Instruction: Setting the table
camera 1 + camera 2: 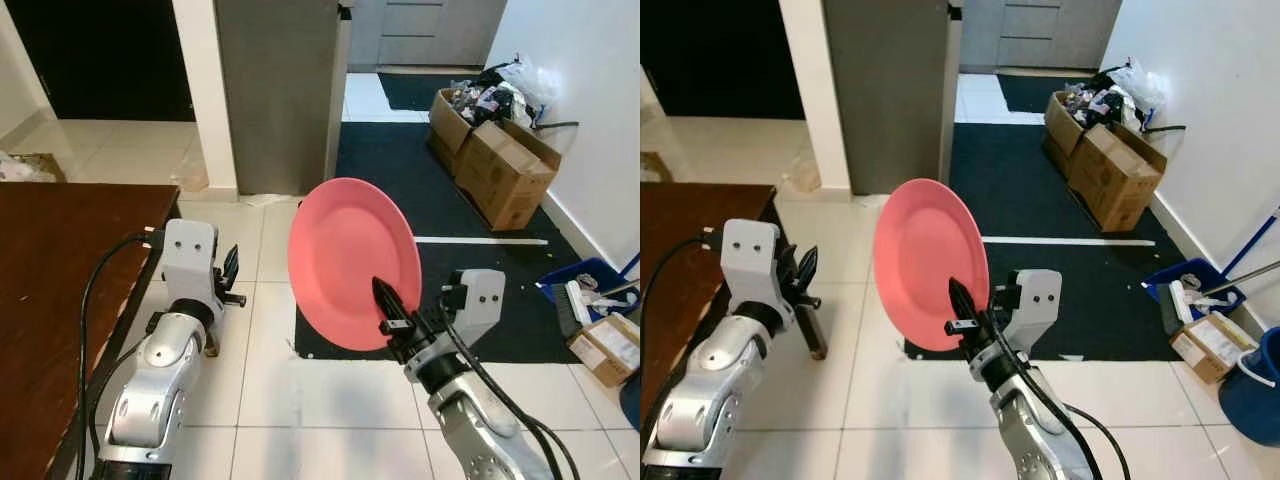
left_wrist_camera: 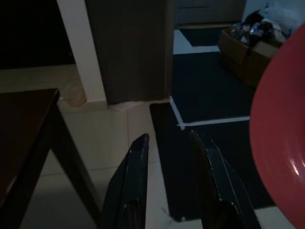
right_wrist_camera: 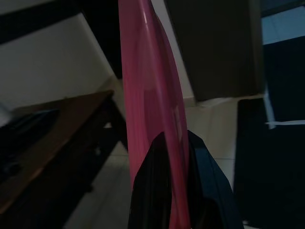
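The right end effector (image 1: 392, 312) grips the pink plate (image 1: 352, 262) upright; the left end effector (image 2: 167, 183) hangs released. Next: carry it left onto the desk (image 1: 60, 250).

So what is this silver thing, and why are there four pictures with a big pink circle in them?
It is a walking robot with two silver arms. The top two pictures come from cameras in its head, like eyes looking down. The bottom two come from little cameras on its wrists. The pink circle is a plate. The right gripper pinches its lower edge between two black fingers and holds it up on its edge. The left gripper holds nothing, and its fingers are apart. Beside the left arm is a brown wooden table, where the plate probably belongs. Cardboard boxes sit by the wall.
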Available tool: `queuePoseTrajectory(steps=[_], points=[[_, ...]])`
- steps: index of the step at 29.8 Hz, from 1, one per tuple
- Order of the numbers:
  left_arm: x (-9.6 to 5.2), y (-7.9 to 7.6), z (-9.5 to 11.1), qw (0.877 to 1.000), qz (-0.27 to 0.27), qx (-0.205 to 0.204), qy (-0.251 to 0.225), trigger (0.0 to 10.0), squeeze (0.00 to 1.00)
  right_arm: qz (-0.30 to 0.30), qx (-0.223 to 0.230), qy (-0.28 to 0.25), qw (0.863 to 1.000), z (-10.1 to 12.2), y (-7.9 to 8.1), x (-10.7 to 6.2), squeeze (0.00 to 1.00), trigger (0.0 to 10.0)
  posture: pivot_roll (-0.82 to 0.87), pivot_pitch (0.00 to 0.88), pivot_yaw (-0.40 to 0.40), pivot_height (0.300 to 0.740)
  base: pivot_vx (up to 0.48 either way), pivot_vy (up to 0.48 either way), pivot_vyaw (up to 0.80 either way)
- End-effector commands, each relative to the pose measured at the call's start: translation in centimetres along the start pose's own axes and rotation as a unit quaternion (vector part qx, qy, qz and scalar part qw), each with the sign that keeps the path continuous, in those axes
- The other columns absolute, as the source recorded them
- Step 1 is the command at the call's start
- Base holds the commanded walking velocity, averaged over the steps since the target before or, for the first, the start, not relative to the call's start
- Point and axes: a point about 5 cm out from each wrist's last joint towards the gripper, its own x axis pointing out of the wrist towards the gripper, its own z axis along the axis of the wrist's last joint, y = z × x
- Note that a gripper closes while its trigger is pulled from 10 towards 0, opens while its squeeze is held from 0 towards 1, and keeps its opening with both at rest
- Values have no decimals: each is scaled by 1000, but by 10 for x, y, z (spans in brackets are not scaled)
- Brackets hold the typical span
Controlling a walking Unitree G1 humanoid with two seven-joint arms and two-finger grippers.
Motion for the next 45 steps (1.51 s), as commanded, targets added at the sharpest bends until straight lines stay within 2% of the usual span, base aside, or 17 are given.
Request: queuePoseTrajectory(steps=[1, 28, 45], points=[[-3, 7, -2, 1000, 11, 8, 0, 10000, 0, 10, 3, 0, 1000, 0, 6, 0, 0, 10000, 30, 128, 70, 740, 480, 0, 0], [-2, 5, -3, 1000, 9, 0, 3, 10000, 0, 7, 2, 0, 1000, 0, 6, 0, 0, 10000, 26, 131, 72, 740, 465, 0, 0], [-1, 2, -2, 1000, 3, -11, 5, 10000, 0, 7, -1, -2, 1000, 0, 5, 1, 0, 10000, 24, 121, 74, 740, 0, 0, 0]])
